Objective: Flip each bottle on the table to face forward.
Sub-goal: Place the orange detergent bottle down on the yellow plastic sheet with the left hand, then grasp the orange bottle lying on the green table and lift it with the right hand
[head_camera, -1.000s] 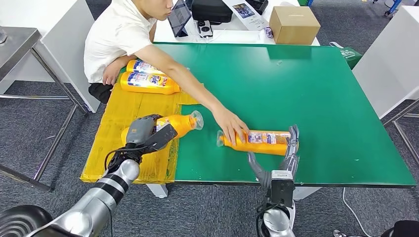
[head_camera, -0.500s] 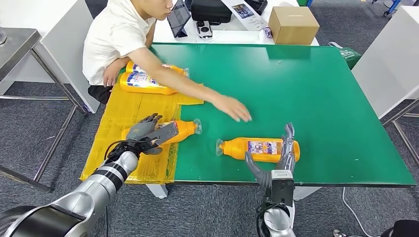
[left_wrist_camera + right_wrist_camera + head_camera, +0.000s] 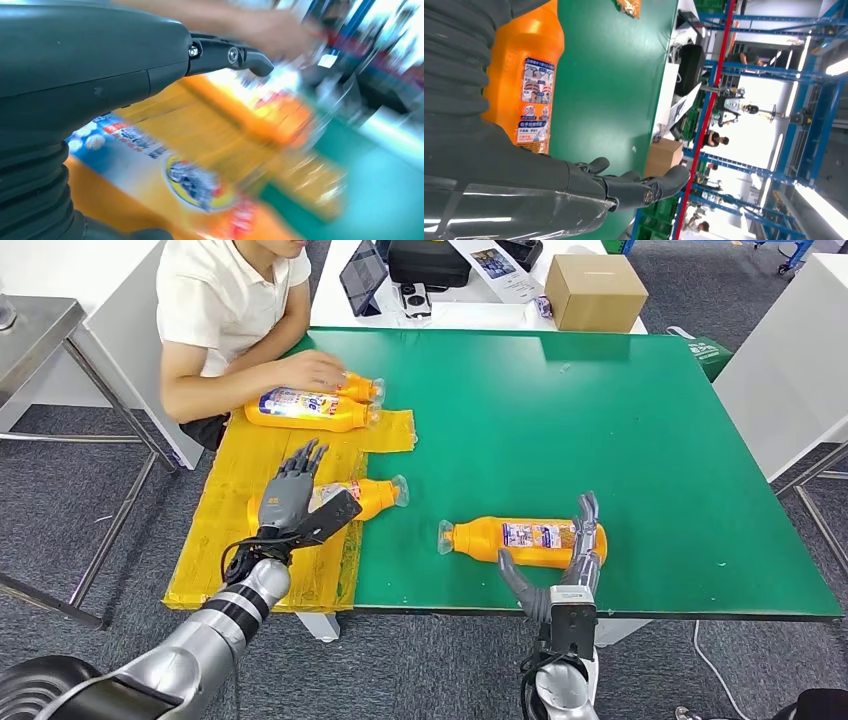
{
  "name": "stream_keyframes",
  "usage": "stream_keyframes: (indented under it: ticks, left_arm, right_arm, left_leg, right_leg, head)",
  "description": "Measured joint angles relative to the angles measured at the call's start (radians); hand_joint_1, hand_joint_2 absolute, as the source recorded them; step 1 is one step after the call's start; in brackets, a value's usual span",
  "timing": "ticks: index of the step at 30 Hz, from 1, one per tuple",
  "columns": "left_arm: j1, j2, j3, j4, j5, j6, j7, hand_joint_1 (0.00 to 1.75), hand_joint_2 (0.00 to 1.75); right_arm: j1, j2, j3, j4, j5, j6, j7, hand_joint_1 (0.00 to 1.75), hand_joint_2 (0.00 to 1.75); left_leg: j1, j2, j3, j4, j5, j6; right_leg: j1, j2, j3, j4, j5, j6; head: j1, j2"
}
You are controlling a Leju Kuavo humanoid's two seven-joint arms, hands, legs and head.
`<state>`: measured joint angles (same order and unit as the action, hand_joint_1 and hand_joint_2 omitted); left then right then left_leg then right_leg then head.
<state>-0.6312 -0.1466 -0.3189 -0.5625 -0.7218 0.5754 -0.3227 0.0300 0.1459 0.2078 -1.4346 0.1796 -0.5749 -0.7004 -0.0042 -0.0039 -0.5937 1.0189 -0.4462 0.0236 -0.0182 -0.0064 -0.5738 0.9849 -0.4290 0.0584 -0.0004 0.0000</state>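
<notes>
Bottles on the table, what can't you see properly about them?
- Bottle by the left hand: its base end is hidden behind that hand, head view.
- Its label: blurred by motion, left wrist view.
- Far bottle: mostly covered by the person's hand.
- Label on the right bottle: print too small.

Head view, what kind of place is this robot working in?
Probably a robotics lab or test floor: a green work table with orange bottles laid out, a seated person arranging them, and blue industrial racking in the right wrist view.
</notes>
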Motion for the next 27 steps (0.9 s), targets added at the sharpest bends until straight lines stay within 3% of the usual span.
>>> stream_keyframes:
  ticks: [4,9,22,26,27]
  left_arm:
    - [0.085,-0.032,0.010,-0.150,-0.034,0.102,-0.078,0.00,1.75]
    - [0.154,-0.054,0.018,-0.286,-0.161,0.125,-0.086,0.00,1.75]
    - [0.195,-0.066,0.031,-0.380,-0.139,0.122,-0.099,0.00,1.75]
    - [0.217,-0.074,0.001,-0.418,-0.015,0.058,-0.087,0.00,1.75]
    - [0.226,-0.075,-0.016,-0.433,0.014,0.032,-0.078,0.00,1.75]
  right_arm:
    - [0.001,0.001,0.012,0.000,-0.001,-0.030,0.000,0.00,0.00]
    - [0.001,0.001,0.020,0.000,-0.003,-0.051,0.000,0.00,0.00]
    - [0.002,0.001,0.026,0.000,-0.003,-0.074,0.000,0.00,0.00]
    - [0.003,0.000,0.026,0.000,0.022,-0.085,0.000,0.00,1.75]
    - [0.004,-0.003,0.026,0.000,0.039,-0.083,0.000,0.00,1.75]
  left_leg:
    - [0.000,0.000,-0.002,0.000,0.000,0.000]
    - [0.000,0.000,-0.003,0.000,0.000,0.000]
    - [0.000,0.000,-0.002,0.000,0.000,0.000]
    - [0.000,0.000,-0.003,0.000,0.000,0.000]
    - [0.000,0.000,-0.003,0.000,0.000,0.000]
  right_leg:
    - [0.000,0.000,-0.002,0.000,0.000,0.000]
    - [0.000,0.000,-0.003,0.000,0.000,0.000]
    - [0.000,0.000,-0.003,0.000,0.000,0.000]
    - [0.000,0.000,-0.003,0.000,0.000,0.000]
    - [0.000,0.000,-0.003,0.000,0.000,0.000]
  head:
    - [0.000,0.000]
    - [0.000,0.000]
    - [0.000,0.000]
    - [0.000,0.000]
    - [0.000,0.000]
